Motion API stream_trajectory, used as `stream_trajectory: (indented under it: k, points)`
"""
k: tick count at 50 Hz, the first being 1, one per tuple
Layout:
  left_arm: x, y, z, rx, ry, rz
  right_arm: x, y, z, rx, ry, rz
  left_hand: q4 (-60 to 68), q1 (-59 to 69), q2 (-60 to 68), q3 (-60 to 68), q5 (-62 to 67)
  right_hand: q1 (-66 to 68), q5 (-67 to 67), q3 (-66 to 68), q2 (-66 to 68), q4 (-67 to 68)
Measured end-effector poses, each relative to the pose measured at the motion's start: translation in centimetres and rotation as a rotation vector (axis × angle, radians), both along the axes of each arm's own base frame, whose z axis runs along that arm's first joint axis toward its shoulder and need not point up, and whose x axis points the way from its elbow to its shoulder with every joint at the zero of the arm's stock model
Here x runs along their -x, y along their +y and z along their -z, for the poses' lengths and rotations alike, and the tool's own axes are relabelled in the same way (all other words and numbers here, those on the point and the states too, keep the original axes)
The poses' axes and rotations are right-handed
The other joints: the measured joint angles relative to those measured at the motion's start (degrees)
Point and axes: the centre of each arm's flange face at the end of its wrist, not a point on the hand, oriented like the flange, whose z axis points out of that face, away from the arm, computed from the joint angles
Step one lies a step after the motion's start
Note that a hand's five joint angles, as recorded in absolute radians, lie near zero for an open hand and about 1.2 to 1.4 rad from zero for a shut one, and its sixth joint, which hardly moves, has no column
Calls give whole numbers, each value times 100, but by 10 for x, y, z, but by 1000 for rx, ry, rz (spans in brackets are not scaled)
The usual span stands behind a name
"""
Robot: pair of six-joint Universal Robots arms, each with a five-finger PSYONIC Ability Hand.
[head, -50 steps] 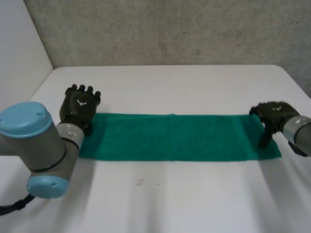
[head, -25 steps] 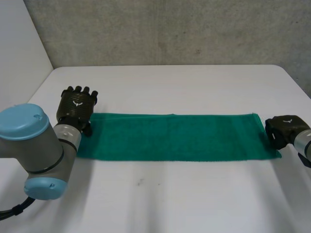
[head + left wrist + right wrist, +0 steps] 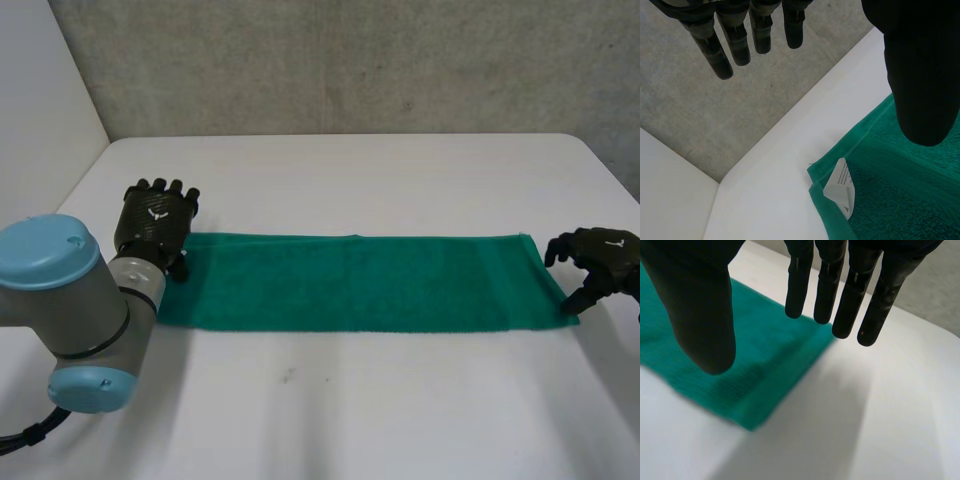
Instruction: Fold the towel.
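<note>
Head view: green towel [image 3: 350,283] spread flat as one long strip across the middle of the white table [image 3: 350,170], long edges parallel to the table's near edge. At the towel's left end, left hand [image 3: 155,222] by the far corner, back upward. Just past the towel's right end, right hand [image 3: 600,262] with fingers relaxed and spread, tips down by the near corner, holding nothing

Left wrist view: fingers [image 3: 740,40] straight, thumb well apart from them, nothing gripped; beneath, the towel's corner with a white label [image 3: 840,187] at its hem, bare table beside it

Right wrist view: fingers [image 3: 825,285] straight, thumb apart, open above the towel's end corner and the table beside it
</note>
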Motion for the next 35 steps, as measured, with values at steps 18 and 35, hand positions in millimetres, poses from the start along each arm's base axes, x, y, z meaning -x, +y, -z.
stream_trajectory:
  k: [18, 35]
  points:
    - [0, 0, 0, -1, 3, 2, -8, 11, 20, 40, 81, -91, 0, 0, 0, 0, 0, 11, 91, 65, -6, 62]
    - [0, 0, 4, -10, -1, 3, -6, 6, 31, 31, 125, -104, 0, 0, 0, 0, 0, 517, 539, 712, 582, 687]
